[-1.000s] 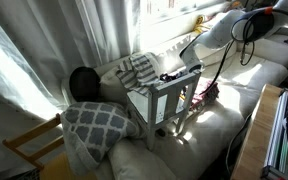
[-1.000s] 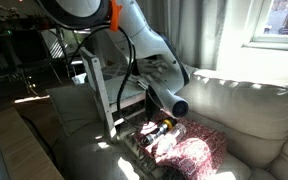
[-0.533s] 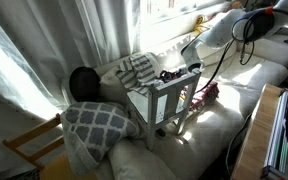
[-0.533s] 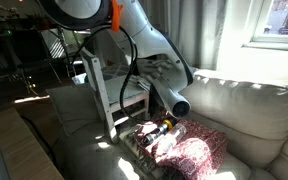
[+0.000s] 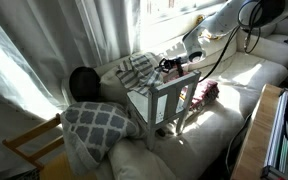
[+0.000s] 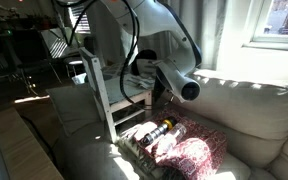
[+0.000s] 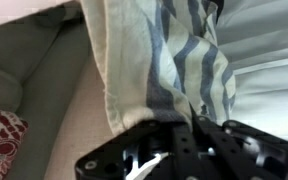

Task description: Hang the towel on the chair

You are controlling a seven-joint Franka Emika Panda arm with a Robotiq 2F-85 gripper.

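Claw (image 7: 187, 122) clenched on a gathered edge of the striped towel (image 7: 174, 60), cloth bunching into it in the wrist view, the rest draped over the sofa (image 5: 239, 85) back, just behind the whitish chair (image 5: 164, 100)

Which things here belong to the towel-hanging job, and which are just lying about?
Part of the job:
striped towel
small whitish chair
claw

Just lying about:
lattice cushion
bare wooden chair
red patterned fabric
black round object
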